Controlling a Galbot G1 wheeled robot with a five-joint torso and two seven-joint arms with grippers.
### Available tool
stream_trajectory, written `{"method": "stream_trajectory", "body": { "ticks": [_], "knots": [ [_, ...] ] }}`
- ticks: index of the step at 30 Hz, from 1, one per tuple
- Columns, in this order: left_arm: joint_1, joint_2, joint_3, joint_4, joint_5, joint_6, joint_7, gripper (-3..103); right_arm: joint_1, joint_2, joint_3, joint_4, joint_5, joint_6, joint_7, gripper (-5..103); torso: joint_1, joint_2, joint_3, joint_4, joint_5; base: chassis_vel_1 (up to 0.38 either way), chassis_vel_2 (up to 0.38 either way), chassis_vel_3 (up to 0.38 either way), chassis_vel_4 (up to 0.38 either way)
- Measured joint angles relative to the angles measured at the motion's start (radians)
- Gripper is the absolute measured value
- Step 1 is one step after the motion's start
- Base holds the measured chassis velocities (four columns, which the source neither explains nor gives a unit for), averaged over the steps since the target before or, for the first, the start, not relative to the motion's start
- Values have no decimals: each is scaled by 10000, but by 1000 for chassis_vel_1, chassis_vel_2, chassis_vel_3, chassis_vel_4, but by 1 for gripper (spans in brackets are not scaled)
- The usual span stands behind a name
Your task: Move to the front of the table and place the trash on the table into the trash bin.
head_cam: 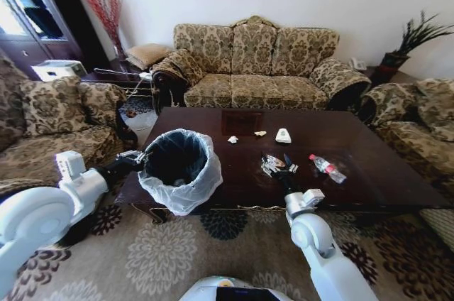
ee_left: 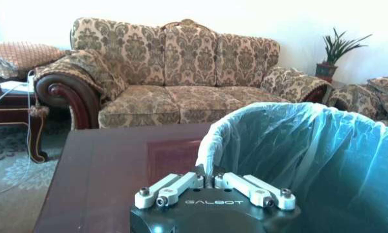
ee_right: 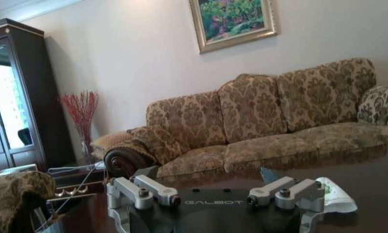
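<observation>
trash (head_cam: 278,165) litters the glossy table (head_cam: 369,173); left hand (head_cam: 139,155) clamped on the trash bin (head_cam: 180,167), right hand (head_cam: 278,166) apart.

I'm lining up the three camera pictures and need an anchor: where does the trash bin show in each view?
Head view: the trash bin sits at the table's near left corner, the left gripper at its rim.
Left wrist view: the bin fills the lower right, bag rim pinched in the shut jaws.
Right wrist view: not in it.
Shared landmark: the patterned sofa against the wall, seen in all three.
</observation>
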Motion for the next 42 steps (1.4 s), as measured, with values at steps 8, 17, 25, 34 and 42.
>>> {"method": "stream_trajectory", "body": {
  "ticks": [8, 17, 25, 34, 42],
  "knots": [
    [21, -57, 0, -42, 17, -13, 26, 1, -61, -48, -48, 70, -66, 17, -47, 100, -1, 0, 0, -4, 5, -143, 78, 111, -101],
    [40, 118, -58, -79, 19, 66, 20, 1, 246, 200, -607, -319, -209, 225, -311, 100, 16, -6, 8, -3, 11, -213, 229, 221, -213],
    [317, 129, -320, -269, 6, 260, 93, 1, 1440, 430, -879, -1934, -1405, 179, -883, 100, 4, -5, 3, -4, 5, -84, 68, 29, -34],
    [772, 187, -985, -691, 188, 507, 4, 1, 3380, 1198, -1724, -5158, -1445, 118, -1235, 100, -3, 2, -1, 0, 3, 34, -28, -23, 27],
    [2581, -212, -2745, -1140, 369, 438, 252, 1, 4901, 2219, -2167, -7754, -1585, 459, -1465, 100, 2, 0, 2, 1, 5, 0, 0, 0, 0]
  ]
}}
